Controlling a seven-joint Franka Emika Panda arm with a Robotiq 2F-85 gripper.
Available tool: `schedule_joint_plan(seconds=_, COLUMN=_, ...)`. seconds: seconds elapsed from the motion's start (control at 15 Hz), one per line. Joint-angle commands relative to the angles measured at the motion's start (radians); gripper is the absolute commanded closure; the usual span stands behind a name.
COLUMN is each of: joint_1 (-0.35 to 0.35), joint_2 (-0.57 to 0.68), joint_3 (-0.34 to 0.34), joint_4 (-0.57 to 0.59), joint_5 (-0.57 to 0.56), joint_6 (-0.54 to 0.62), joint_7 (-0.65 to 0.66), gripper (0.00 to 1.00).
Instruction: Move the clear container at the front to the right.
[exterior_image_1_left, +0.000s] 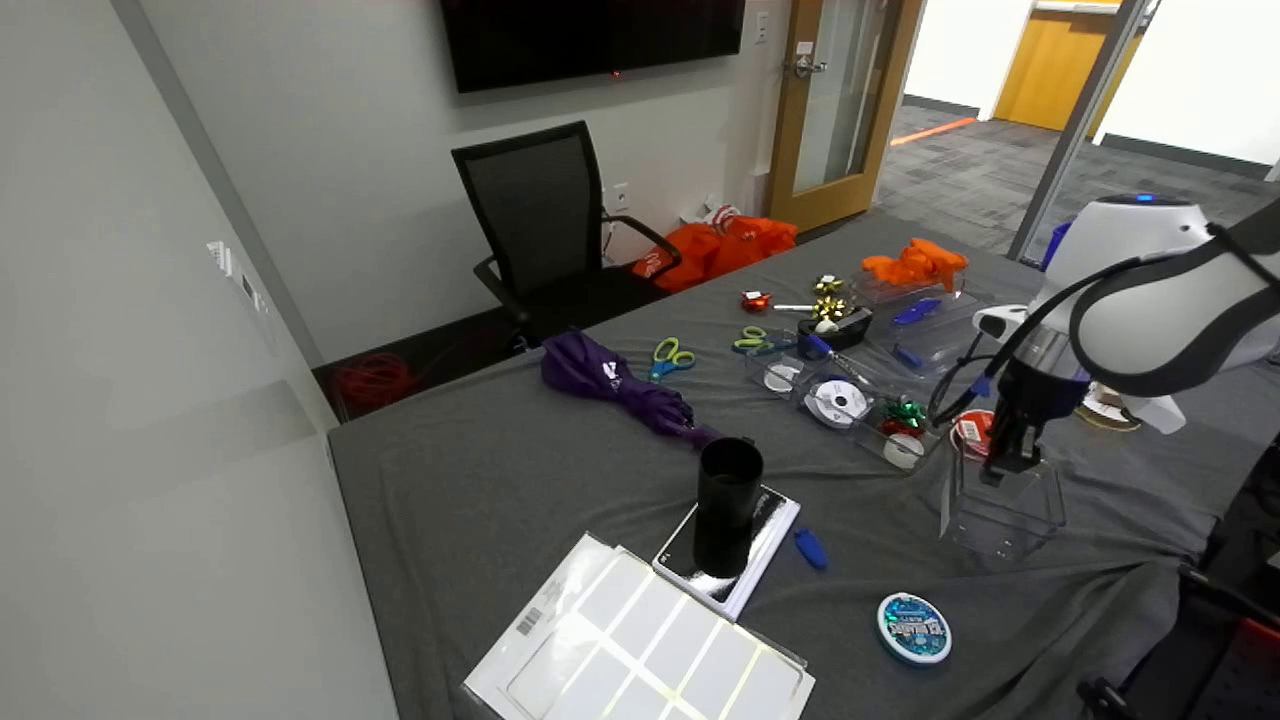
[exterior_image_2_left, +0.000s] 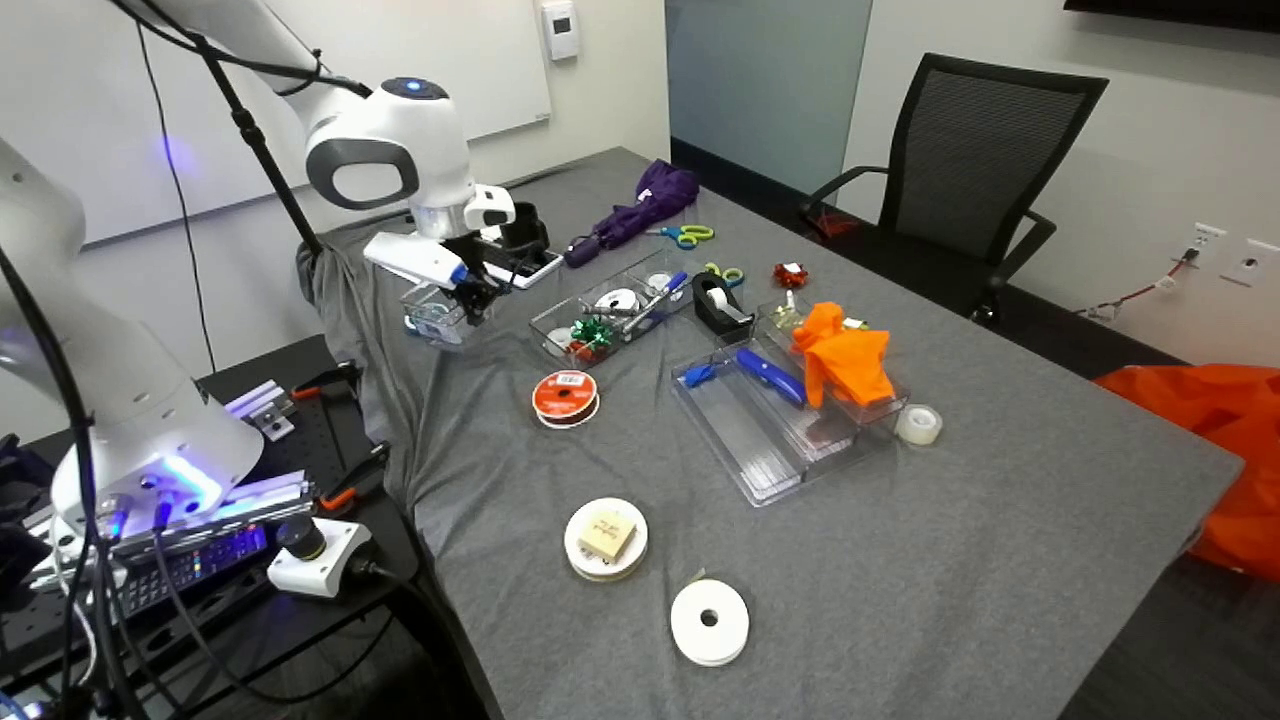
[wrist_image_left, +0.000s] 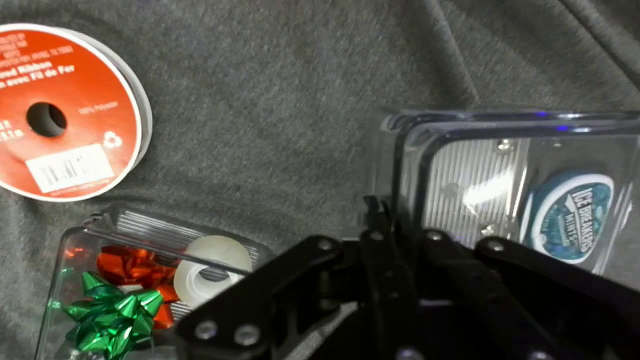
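End effector: the black two-finger gripper (wrist_image_left: 386, 220) is clenched on one wall of the square, low-walled clear plastic container (exterior_image_1_left: 1005, 520); the wrist view shows that wall held between the jaws. The gripped wall is the one farther from the round blue, white-rimmed mint tin (exterior_image_1_left: 914, 628). The container is located near the edge of the grey cloth-covered table (exterior_image_2_left: 1000, 520) next to the white robot base (exterior_image_2_left: 150, 430); its underside is clear of the tabletop.

Near the gripper, apart from it, lies an orange-red-faced ribbon spool (wrist_image_left: 80, 125). Near that, a row of clear plastic trays (wrist_image_left: 150, 247) holds a green foil bow (wrist_image_left: 117, 315), a red foil bow (wrist_image_left: 130, 265) and a roll of translucent tape (wrist_image_left: 220, 247).

Toward the edge along the white wall board (exterior_image_2_left: 500, 60), a black open-topped cylinder (exterior_image_1_left: 728, 510) stands upright on a white-and-black box (exterior_image_1_left: 765, 550). A flat white gridded pack (exterior_image_1_left: 650, 640) lies beside the box.

At the edge by the black mesh chair (exterior_image_2_left: 1000, 150) lie a folded purple umbrella (exterior_image_1_left: 625, 390) and green-and-blue scissors (exterior_image_1_left: 672, 360).

Toward the corner beside the orange bags (exterior_image_2_left: 1220, 440), a clear compartmented plastic tray (exterior_image_2_left: 745, 440) carries orange cloth (exterior_image_2_left: 845, 360) and a long blue item (exterior_image_2_left: 770, 378). Nearer the end opposite the board are a white spool (exterior_image_2_left: 709, 642) and a second spool (exterior_image_2_left: 585, 512) with a square wooden block (exterior_image_2_left: 606, 535) on top.
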Motion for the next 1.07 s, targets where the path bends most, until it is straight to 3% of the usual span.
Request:
schedule_joint_plan(seconds=0.0, joint_1=0.011, joint_2=-0.143, joint_3=-0.085, joint_4=-0.034, joint_5=0.081, joint_6=-0.098, joint_7=-0.228, gripper=0.98)
schedule_joint_plan(seconds=0.2, joint_1=0.013, joint_2=-0.207, joint_3=-0.186, joint_4=-0.034, joint_5=-0.017, joint_6=-0.123, joint_7=-0.351, gripper=0.98)
schedule_joint_plan(seconds=0.4, joint_1=-0.013, joint_2=-0.239, joint_3=-0.254, joint_4=-0.028, joint_5=-0.249, joint_6=-0.134, joint_7=-0.396, gripper=0.98)
schedule_joint_plan(seconds=0.93, joint_1=-0.067, joint_2=-0.248, joint_3=-0.333, joint_4=-0.015, joint_5=-0.754, joint_6=-0.068, joint_7=-0.466, gripper=0.98)
schedule_joint_plan(seconds=1.0, joint_1=-0.04, joint_2=-0.235, joint_3=-0.335, joint_4=-0.008, joint_5=-0.677, joint_6=-0.101, joint_7=-0.432, gripper=0.93)
